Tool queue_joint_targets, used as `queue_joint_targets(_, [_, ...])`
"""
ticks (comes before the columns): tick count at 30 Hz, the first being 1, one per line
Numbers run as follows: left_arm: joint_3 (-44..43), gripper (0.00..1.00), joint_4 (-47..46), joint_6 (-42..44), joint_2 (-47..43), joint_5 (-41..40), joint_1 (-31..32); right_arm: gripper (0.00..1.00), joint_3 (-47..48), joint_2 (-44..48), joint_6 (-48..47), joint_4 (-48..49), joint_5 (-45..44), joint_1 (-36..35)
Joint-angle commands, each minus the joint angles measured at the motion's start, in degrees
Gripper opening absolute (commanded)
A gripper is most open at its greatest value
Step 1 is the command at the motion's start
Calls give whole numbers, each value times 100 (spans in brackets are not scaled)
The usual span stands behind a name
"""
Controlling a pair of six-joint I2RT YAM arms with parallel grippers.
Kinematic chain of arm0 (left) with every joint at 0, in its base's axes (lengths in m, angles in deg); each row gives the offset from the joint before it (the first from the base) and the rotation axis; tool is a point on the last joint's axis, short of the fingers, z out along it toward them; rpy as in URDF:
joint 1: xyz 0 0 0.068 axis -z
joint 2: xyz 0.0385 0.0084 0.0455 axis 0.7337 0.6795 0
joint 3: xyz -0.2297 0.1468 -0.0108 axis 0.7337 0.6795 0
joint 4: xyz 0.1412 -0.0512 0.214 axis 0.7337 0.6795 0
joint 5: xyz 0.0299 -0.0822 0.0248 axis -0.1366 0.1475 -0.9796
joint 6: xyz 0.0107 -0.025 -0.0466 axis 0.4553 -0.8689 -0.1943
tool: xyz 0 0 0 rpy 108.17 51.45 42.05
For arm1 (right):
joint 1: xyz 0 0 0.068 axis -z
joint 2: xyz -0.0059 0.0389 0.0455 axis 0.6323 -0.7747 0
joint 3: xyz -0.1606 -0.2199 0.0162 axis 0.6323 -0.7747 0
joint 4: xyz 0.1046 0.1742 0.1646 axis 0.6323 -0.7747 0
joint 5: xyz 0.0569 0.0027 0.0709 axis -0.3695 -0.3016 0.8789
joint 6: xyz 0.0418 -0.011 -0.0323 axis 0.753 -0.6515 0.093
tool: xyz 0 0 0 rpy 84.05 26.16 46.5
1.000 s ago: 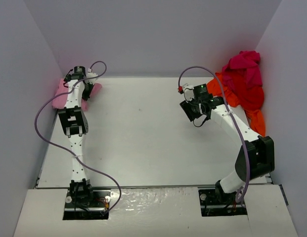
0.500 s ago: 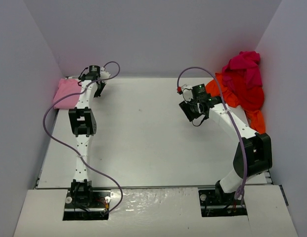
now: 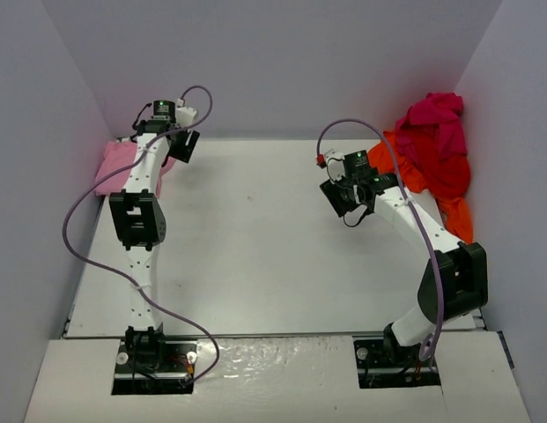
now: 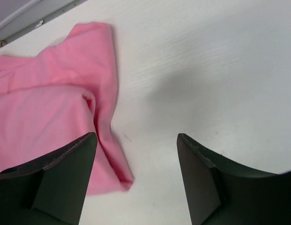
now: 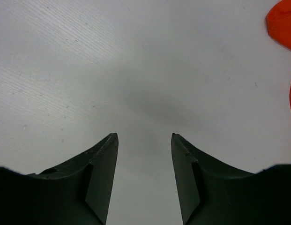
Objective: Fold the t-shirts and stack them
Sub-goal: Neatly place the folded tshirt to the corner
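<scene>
The light pink t-shirt (image 3: pixel 114 167) lies folded in the back left corner; in the left wrist view the pink t-shirt (image 4: pixel 47 112) fills the left side, one corner reaching toward the gap between the fingers. My left gripper (image 3: pixel 187 145) hovers just right of it, open (image 4: pixel 136 137), holding nothing. A heap of t-shirts sits at the back right: magenta (image 3: pixel 436 119) on top, red (image 3: pixel 449 172) below, orange (image 3: pixel 405 163) at its left edge. My right gripper (image 3: pixel 345 198) hangs left of the heap, open (image 5: pixel 144 136) over bare table, with orange cloth (image 5: pixel 282 23) at the far right.
White walls close in the table (image 3: pixel 255 238) at the back and both sides. The left arm's purple cable (image 3: pixel 75 220) loops out over the left edge. The right arm's cable (image 3: pixel 343 128) arches above its wrist.
The left gripper has opened, let go of the pink t-shirt and lifted off toward the back right. The shirt now lies still in the corner. The right arm barely moved.
</scene>
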Motion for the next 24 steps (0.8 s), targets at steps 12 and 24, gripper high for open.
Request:
queue_joint_targets(12, [5033,71,-2262,-642,-5345,507,-261,48,-368,1144,148,702,175,176])
queue_joint_targets(24, [8957,69,-3475,-509,-7958,-70,-308,48,-1023,865,203,1439,-107,607])
